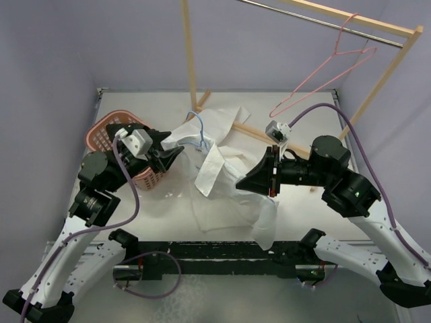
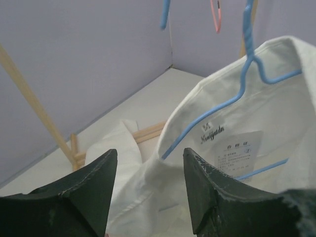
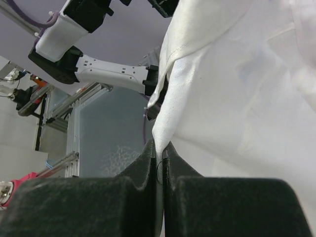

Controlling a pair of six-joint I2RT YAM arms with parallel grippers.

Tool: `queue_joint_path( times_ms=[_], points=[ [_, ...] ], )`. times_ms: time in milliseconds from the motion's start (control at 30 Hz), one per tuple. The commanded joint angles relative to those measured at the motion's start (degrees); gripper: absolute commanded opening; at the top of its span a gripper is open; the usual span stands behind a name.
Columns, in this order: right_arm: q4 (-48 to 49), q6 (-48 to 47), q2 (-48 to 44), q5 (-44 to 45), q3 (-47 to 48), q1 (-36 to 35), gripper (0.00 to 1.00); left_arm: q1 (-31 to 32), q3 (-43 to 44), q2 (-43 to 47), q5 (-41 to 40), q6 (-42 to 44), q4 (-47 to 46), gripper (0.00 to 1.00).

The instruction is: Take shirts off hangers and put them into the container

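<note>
The white shirt [image 1: 225, 168] is held crumpled above the table, still on the blue hanger [image 1: 199, 129], whose hook sticks up from the collar. My left gripper [image 1: 178, 153] is open just left of that collar. In the left wrist view the left gripper [image 2: 148, 158] has collar fabric showing between its spread fingers, below the blue hanger [image 2: 224, 103] and the shirt's label [image 2: 237, 145]. My right gripper [image 1: 241, 182] is shut on a fold of the white shirt [image 3: 237, 89], which rises pinched from between its pads [image 3: 170, 155]. The pink hanger [image 1: 330, 67] hangs bare on the rail. The container [image 1: 106, 129], a pink basket, sits behind my left arm.
The wooden rack [image 1: 187, 54] stands at the back, its metal rail [image 1: 316, 19] running to the right and its base bar [image 1: 259, 133] lying on the table under the shirt. Light purple walls close off the table's left and far sides.
</note>
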State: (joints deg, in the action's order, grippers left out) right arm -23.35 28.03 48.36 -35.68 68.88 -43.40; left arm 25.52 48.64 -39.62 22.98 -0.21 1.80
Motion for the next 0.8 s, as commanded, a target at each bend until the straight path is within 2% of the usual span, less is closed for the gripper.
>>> queue_joint_path(
  times_ms=[0,233,467,533,633,700,767],
  points=[
    [4.5,1.7,-0.3,-2.7,1.4,-0.1,0.00,0.3,0.6,0.6,3.8,0.1,-4.7,0.62],
    [7.6,3.4,-0.1,-3.7,0.0,-0.1,0.00,1.4,-0.3,-2.1,5.3,-1.6,-7.7,0.65],
    [9.5,4.5,0.1,-4.4,-0.5,-0.2,0.00,4.9,-0.3,-5.0,3.6,-0.3,-7.7,0.62],
    [9.9,4.6,0.1,-4.5,-0.7,-0.1,0.00,5.1,0.2,-5.6,2.7,0.5,-6.9,0.57],
    [9.0,4.0,-0.1,-3.5,-0.6,-0.1,0.00,5.5,1.1,-5.7,-0.7,2.4,-3.9,0.43],
    [7.6,3.2,-0.3,-2.6,-0.4,-0.1,0.00,5.6,1.7,-5.3,-3.7,4.3,-1.7,0.32],
    [5.8,2.4,-0.6,-1.7,0.0,-0.1,0.00,5.6,2.2,-4.7,-7.2,6.1,0.3,0.17]
  ],
)
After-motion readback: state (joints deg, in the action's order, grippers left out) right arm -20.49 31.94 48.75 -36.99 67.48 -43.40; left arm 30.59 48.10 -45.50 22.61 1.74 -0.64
